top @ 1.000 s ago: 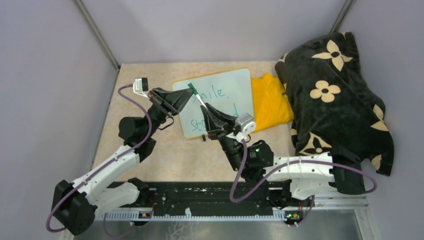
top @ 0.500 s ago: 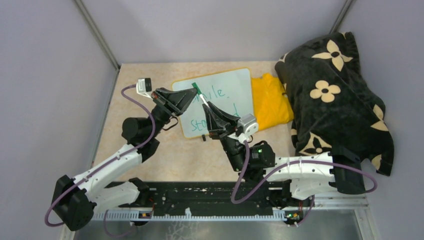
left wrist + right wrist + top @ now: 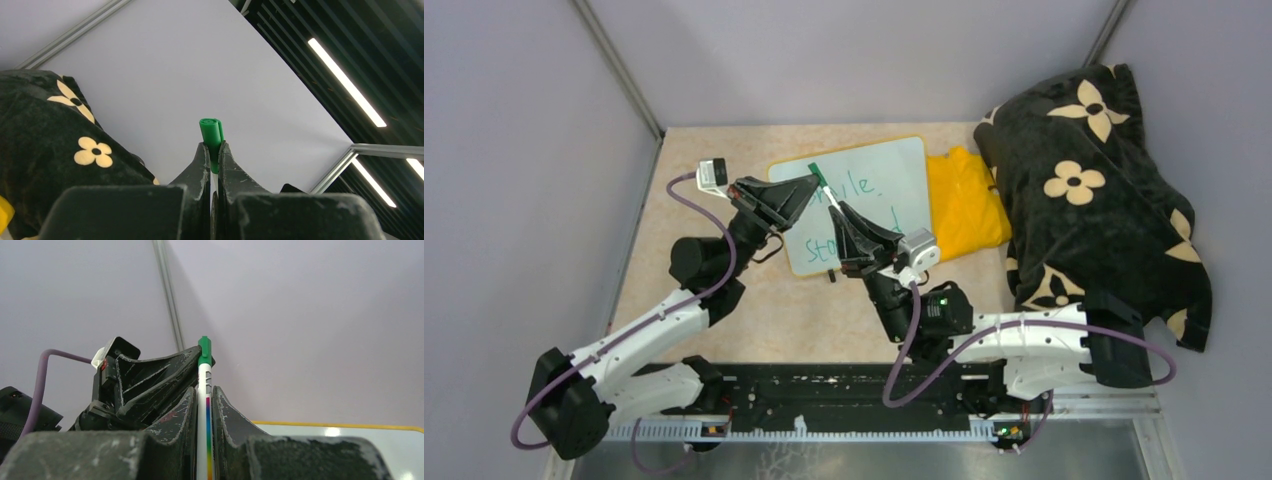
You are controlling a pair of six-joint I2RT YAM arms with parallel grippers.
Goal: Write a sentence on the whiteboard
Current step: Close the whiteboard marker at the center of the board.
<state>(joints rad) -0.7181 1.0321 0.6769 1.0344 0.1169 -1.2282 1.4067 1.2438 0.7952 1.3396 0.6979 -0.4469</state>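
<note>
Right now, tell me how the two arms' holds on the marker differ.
The left arm's jaws are shut on the marker's green cap; the right arm's jaws are shut on its white barrel. The left arm reaches in from the whiteboard's left edge, the right arm from its near edge. Both hold the one marker over the board.

The whiteboard is lying on the table, a cloth touching its right edge, a blanket sitting right of that.

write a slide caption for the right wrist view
Right gripper clamps the marker while the left gripper grips its green cap.
</note>
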